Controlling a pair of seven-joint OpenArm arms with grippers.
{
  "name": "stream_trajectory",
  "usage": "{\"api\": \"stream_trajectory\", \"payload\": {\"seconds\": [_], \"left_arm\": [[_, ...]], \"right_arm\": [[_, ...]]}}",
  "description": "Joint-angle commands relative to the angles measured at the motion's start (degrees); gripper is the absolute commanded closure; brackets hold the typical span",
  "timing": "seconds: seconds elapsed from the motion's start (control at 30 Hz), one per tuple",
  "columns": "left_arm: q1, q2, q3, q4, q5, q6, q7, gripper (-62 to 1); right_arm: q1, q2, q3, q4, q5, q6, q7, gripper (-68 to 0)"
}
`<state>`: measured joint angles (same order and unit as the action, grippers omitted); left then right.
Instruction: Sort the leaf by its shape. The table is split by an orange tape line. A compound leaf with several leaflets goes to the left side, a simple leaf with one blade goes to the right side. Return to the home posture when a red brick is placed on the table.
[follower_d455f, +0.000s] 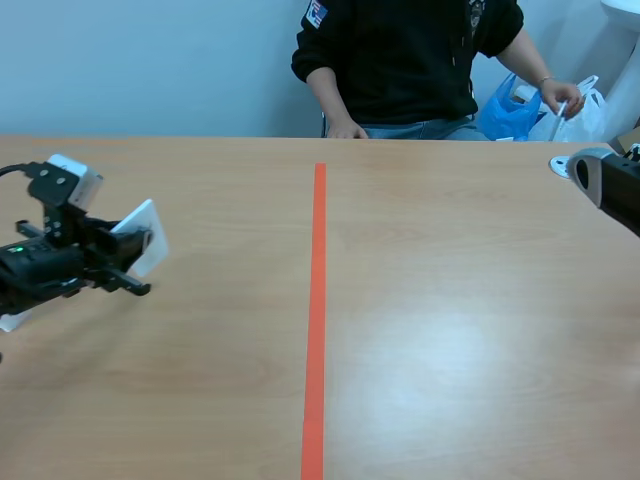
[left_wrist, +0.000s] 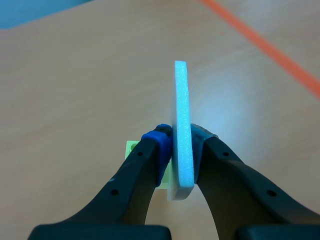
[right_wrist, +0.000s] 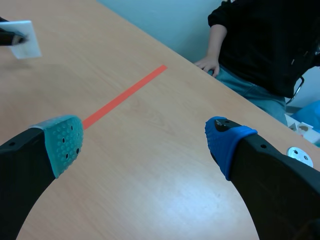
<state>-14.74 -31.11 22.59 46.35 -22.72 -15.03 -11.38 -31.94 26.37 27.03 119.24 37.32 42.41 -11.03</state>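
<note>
A white foam card (follower_d455f: 140, 236) is pinched in my left gripper (follower_d455f: 125, 258), held above the table well to the left of the orange tape line (follower_d455f: 318, 320). The left wrist view has the card (left_wrist: 182, 140) edge-on and upright between the blue pads (left_wrist: 159, 142), so its face is hidden and no leaf shape shows. A small pale green piece (left_wrist: 131, 148) peeks out beneath one finger. My right gripper (right_wrist: 145, 145) is open over the right half of the table with nothing between its fingers. From there the card (right_wrist: 25, 39) appears far off beyond the tape line (right_wrist: 125, 95).
A person in black sits across the table, one hand (follower_d455f: 345, 128) at the far edge and the other in a blue bag (follower_d455f: 508, 110). A white disc (follower_d455f: 562, 165) lies at the far right beside the right arm (follower_d455f: 612, 185).
</note>
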Motion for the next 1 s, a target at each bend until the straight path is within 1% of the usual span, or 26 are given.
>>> {"api": "stream_trajectory", "payload": {"seconds": [0.0,0.13,0.3,0.57,0.63,0.7,0.73,0.87,0.9,0.97], "left_arm": [[0.94,-1.27,-1.46,0.96,-0.94,0.24,-1.11,-4.2],[4.48,-3.39,-5.44,0.96,-1.62,0.33,-1.22,-4.2],[8.13,-4.09,-9.27,0.96,-1.7,0.57,-1.2,-4.2],[10.16,-3.8,-9.92,0.96,-1.73,0.87,-1.88,-4.3],[10.14,-3.82,-9.92,0.96,-1.73,1.64,-1.88,-4.6],[10.14,-3.82,-9.92,0.96,-1.7,2.73,-1.84,-8.8],[10.14,-3.82,-9.92,0.96,-1.7,3.15,-1.81,-12.7],[10.14,-3.82,-9.92,0.96,-1.7,3.34,-1.66,-33.5],[10.14,-3.82,-9.92,0.96,-1.7,3.34,-1.66,-36.8],[10.14,-3.82,-9.9,0.96,-1.7,3.34,-1.66,-40.7]], "right_arm": [[0.7,0.76,1.09,-0.2,0.42,0.31,0.85,-50.0],[0.7,0.76,1.09,-0.2,0.42,0.31,0.83,-50.0],[0.7,0.76,1.09,-0.2,0.42,0.31,0.83,-50.0],[0.7,0.76,1.09,-0.2,0.42,0.31,0.85,-50.0],[0.7,0.76,1.09,-0.2,0.42,0.31,0.85,-50.0],[0.7,0.76,1.09,-0.2,0.42,0.31,0.85,-50.0],[0.7,0.76,1.09,-0.2,0.42,0.31,0.85,-50.0],[0.7,0.76,1.09,-0.2,0.42,0.31,0.85,-50.0],[0.7,0.76,1.09,-0.2,0.42,0.31,0.85,-50.0],[0.7,0.76,1.09,-0.2,0.42,0.31,0.85,-50.0]]}}
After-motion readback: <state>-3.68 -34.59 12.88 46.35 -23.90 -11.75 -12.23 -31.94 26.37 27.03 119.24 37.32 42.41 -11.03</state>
